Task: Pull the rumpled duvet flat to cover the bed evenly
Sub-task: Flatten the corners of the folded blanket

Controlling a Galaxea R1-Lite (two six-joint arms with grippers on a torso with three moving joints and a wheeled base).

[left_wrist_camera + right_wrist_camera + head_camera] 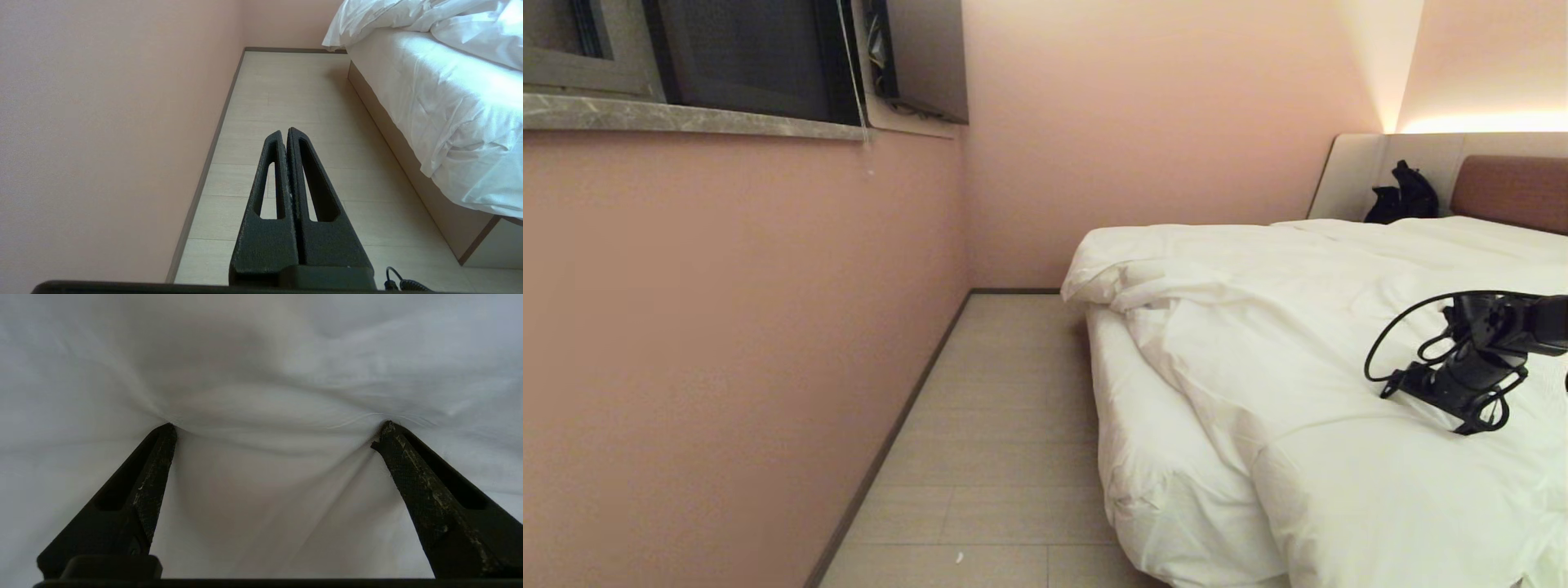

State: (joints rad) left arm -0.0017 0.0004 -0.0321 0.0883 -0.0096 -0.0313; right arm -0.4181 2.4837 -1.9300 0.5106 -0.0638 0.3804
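Observation:
The puffy white duvet (1298,327) lies rumpled on the bed (1160,457), its near-left edge folded back so the sheeted mattress side shows. My right arm (1486,351) reaches in from the right, wrist bent down onto the duvet's top. In the right wrist view the right gripper (278,426) is open wide, and both fingertips (165,435) press into the duvet (261,375), which creases between them. My left gripper (286,132) is shut with nothing in it, hanging over the floor beside the bed (449,114). A duvet (470,32) fold overhangs the mattress there.
A pink wall (727,343) runs along the left, with a stone window sill (686,118) above. A narrow strip of pale floor (1005,425) lies between wall and bed. A black bag (1403,196) sits by the reddish-brown headboard (1515,192).

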